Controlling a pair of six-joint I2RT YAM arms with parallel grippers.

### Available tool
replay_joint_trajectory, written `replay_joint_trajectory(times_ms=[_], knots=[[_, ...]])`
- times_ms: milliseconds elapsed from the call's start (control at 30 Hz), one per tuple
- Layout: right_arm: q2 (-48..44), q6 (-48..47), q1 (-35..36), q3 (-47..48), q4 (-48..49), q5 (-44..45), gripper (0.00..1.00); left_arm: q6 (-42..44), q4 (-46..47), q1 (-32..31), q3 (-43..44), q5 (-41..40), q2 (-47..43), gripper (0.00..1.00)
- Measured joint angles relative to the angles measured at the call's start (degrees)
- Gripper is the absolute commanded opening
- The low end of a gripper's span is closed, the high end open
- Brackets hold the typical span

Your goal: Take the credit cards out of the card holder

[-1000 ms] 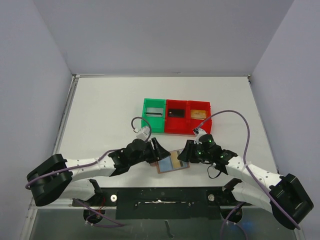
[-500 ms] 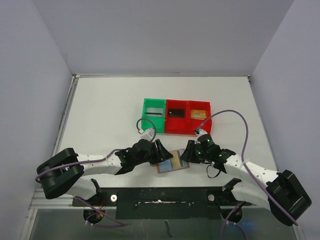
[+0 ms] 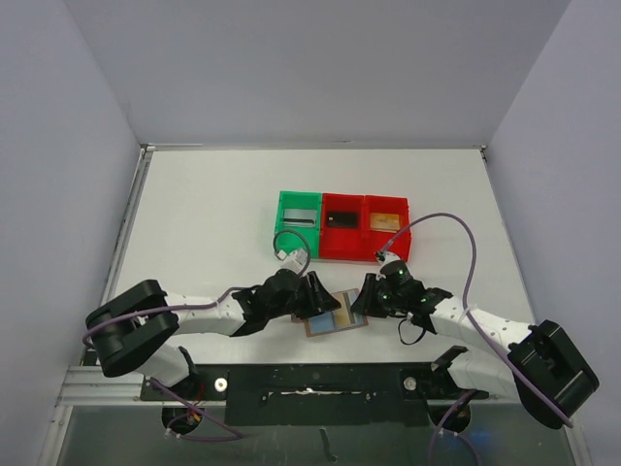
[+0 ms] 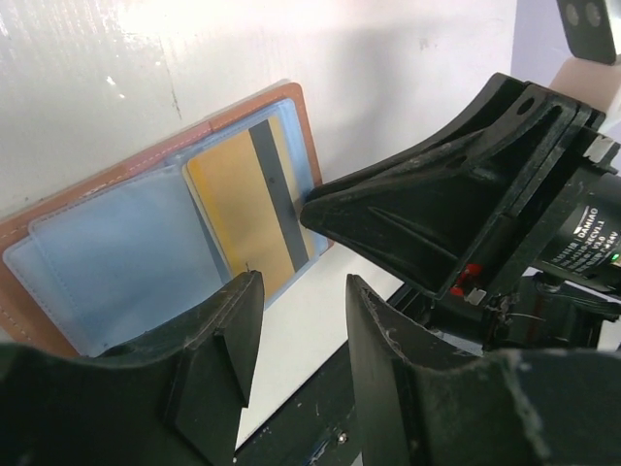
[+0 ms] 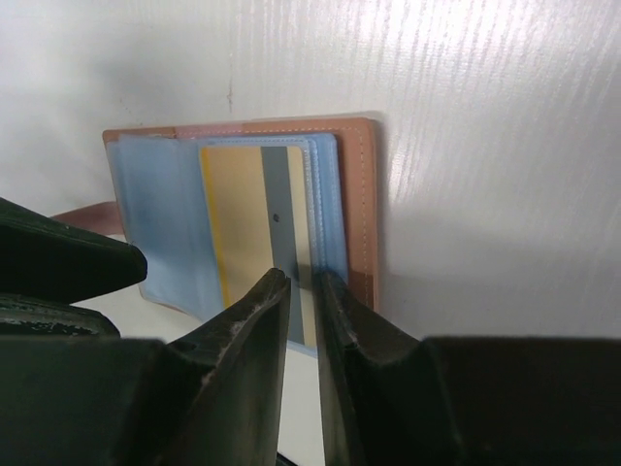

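Observation:
The tan-brown card holder [image 3: 337, 316] lies open on the table between my two grippers, its light blue sleeves facing up. A gold credit card [image 4: 243, 199] with a grey stripe sits in the sleeve on its right half, also visible as the gold card [image 5: 243, 209] in the right wrist view. My left gripper [image 4: 303, 291] hovers part open over the holder's near edge by the gold card, with only bare table between its fingers. My right gripper [image 5: 303, 282] stands over the card's near edge. Its jaws are drawn to a narrow slit, and no grip on the card shows.
Behind the holder stand a green bin [image 3: 284, 233] with a silvery card, a red bin [image 3: 342, 248] with a dark card and a second red bin [image 3: 388, 238] with a gold card. The two wrists nearly touch over the holder. The black base rail [image 3: 310, 383] runs along the near edge.
Both grippers have narrowed their jaws, the right one to a slit. The left arm has slid rightward, closer to the holder. The holder has not moved.

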Motion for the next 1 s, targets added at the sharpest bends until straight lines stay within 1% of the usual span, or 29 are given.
replay_joint_trajectory(times_ms=[167,367,467,533,667,900,1000], knots=[[0.50,-0.04,0.00,0.00,-0.15,1.60,0.18,-0.04,0.98,-0.39,0.07,0.46,2.82,0.37],[1.20,-0.22,0.00,-0.55,1.46,0.98,0.18,-0.02,0.96,-0.70,0.66,0.46,6.03,0.36],[1.25,-0.17,0.00,-1.03,2.64,0.72,0.19,-0.02,0.68,-0.81,1.27,0.37,6.67,0.33],[1.18,-0.02,0.00,-1.25,2.95,0.70,0.19,0.00,-0.42,-1.11,1.75,-0.24,6.69,0.28],[1.07,0.09,0.00,-1.53,3.45,0.59,0.19,-0.33,-3.43,-1.60,2.19,-2.99,6.69,0.25],[1.14,0.17,0.00,-2.10,4.81,-0.17,0.19,-1.68,-4.42,-2.29,2.21,-4.85,6.95,0.25],[1.14,0.22,0.00,-2.34,5.31,-0.33,0.19,-1.92,-4.44,-3.26,2.84,-5.68,7.50,0.24]])
